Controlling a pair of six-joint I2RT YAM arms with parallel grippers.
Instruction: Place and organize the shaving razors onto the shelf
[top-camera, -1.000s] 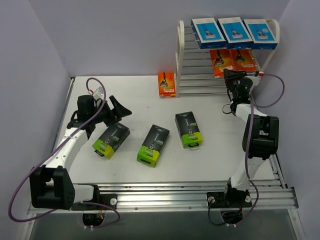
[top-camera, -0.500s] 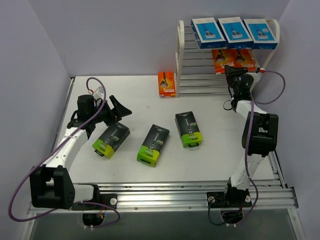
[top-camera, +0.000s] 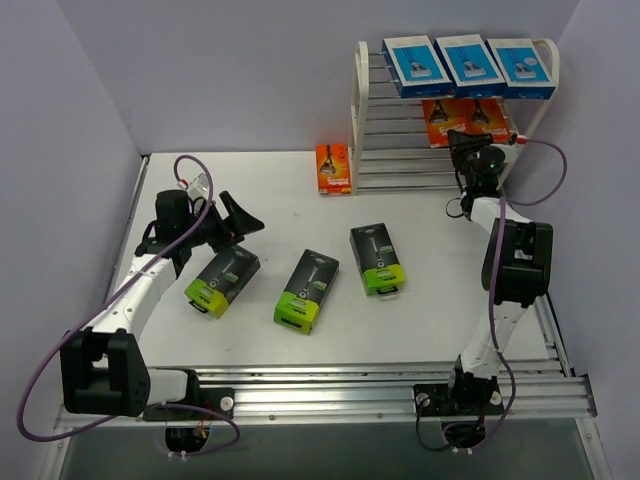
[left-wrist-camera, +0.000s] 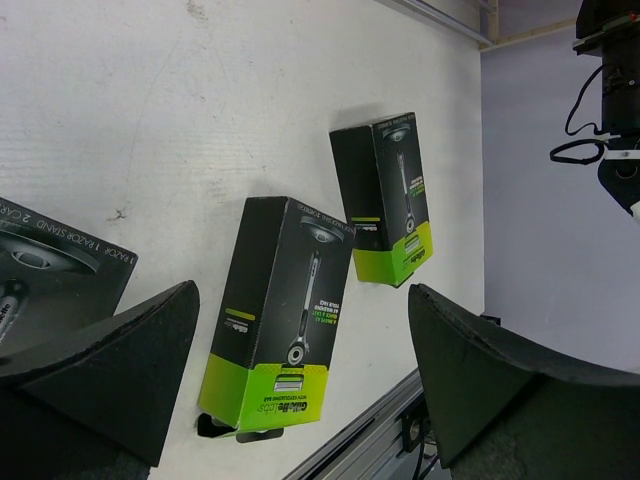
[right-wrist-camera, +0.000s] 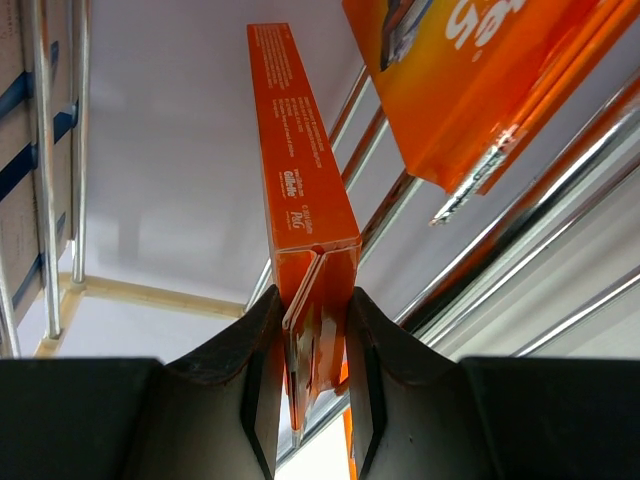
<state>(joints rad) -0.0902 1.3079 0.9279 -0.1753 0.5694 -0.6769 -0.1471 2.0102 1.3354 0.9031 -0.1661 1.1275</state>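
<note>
Tool (right-wrist-camera: 312, 330) gripping orange pack (right-wrist-camera: 298, 170), second orange pack (right-wrist-camera: 480, 70) on shelf rods (right-wrist-camera: 530, 215)

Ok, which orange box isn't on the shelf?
The orange pack standing alone on the table, left of the shelf. The other two orange packs are at the shelf, one in the right gripper.

The shelf (top-camera: 360, 110) has a cream-white frame and silvery rods. Its top tier holds three blue-and-white packs (top-camera: 468, 62), each picturing a razor. One tier down are two orange packs (top-camera: 445, 112) with pale lettering. A third orange pack (top-camera: 334, 167) sits left of the shelf — and in front of it, on the white table (top-camera: 280, 200), are three black packs (top-camera: 309, 290) with lime-green ends.
</note>
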